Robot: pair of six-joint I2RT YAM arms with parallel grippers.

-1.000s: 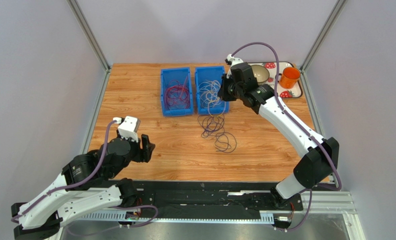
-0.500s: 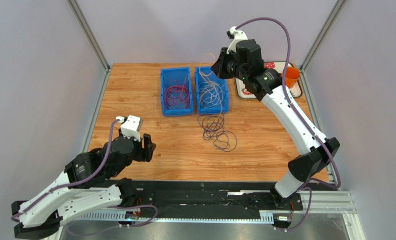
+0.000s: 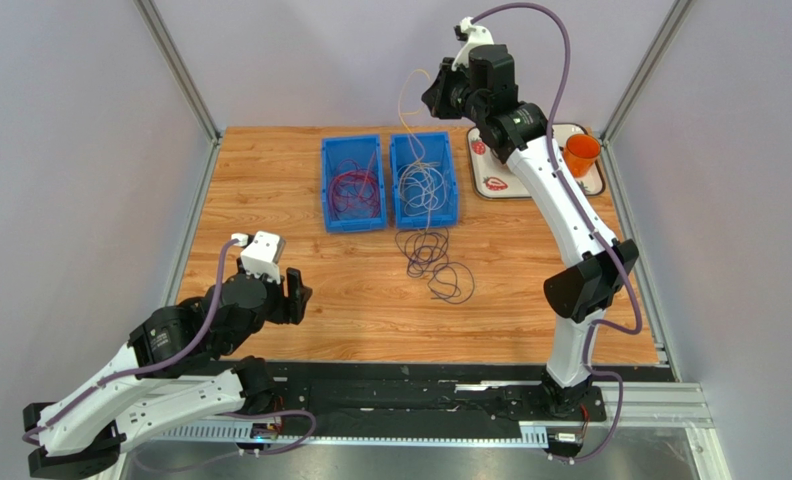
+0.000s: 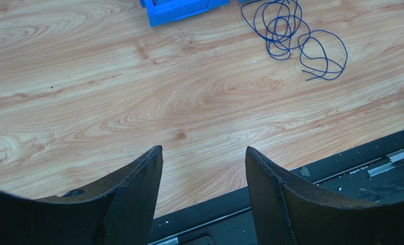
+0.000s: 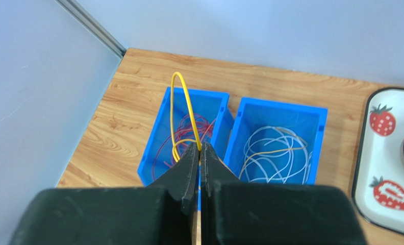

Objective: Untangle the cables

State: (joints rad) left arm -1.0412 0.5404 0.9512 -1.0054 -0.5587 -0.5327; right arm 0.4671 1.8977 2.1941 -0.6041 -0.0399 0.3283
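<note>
1. Overall, the table (image 3: 270, 180) carries two blue bins side by side at its far edge. The left bin (image 3: 326, 190) holds the dark red cables (image 3: 353, 190), and the right bin (image 3: 453, 190) holds the white cables (image 5: 270, 153).
2. The right arm stands tall over the right bin. A second ago it reached low, with its gripper down at that bin. The left arm has not shifted.
3. The dark purple cable (image 3: 432, 255) lies in loose loops on the bare wood just in front of the bins, where it lay before.
4. The right gripper (image 5: 199, 150) is pinched tight on the yellow cable (image 5: 174, 102). The strand bows out to the left of the jaws, then runs down into the right bin. Its lower end still lies across the white cables, so the lift has stretched it without freeing it.
5. The coming move likely turns on that strand: the tangle lies directly below the right gripper, and more height or a sideways draw should clear the tail.
6. The left gripper (image 4: 204, 150) hangs wide and empty near the table's near-left edge, well apart from every cable.
</note>
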